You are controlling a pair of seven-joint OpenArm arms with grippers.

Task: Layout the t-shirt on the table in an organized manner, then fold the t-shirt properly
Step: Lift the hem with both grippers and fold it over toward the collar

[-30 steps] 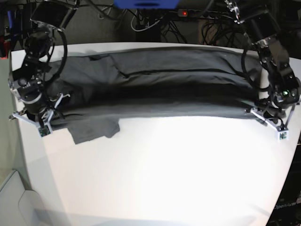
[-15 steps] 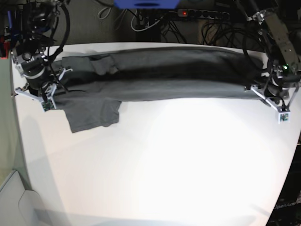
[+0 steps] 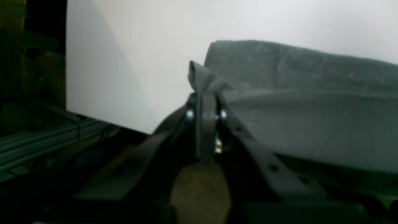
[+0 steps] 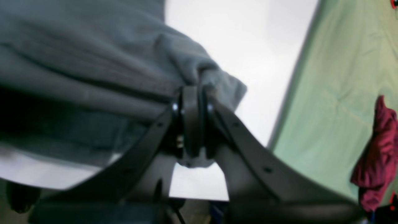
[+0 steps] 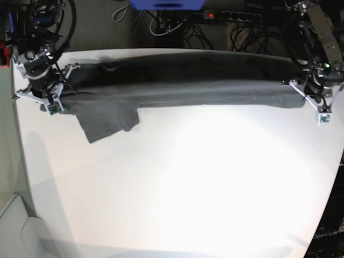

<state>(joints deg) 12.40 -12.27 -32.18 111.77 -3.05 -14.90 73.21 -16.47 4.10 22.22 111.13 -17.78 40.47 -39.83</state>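
The dark charcoal-grey t-shirt [image 5: 183,86] is stretched in a long band across the far side of the white table [image 5: 177,183]. One sleeve [image 5: 107,123] droops onto the tabletop near the left end. My right gripper [image 5: 54,97] is shut on the shirt's left end, and cloth [image 4: 199,74] bunches between its closed fingers. At the right end my left gripper [image 5: 306,94] is shut on the other end, with a pinched fold [image 3: 202,81] standing up above its fingertips.
Cables and a power strip [image 5: 226,16] lie behind the table's far edge. A green surface [image 4: 342,93] with a dark red cloth [image 4: 379,155] on it lies beside the table on my right arm's side. The table's right edge runs close to my left gripper.
Both grippers have moved toward the table's far edge, carrying the shirt's ends with them. The shirt has been drawn into a narrower, tauter band, and the loose sleeve has slid that way too.
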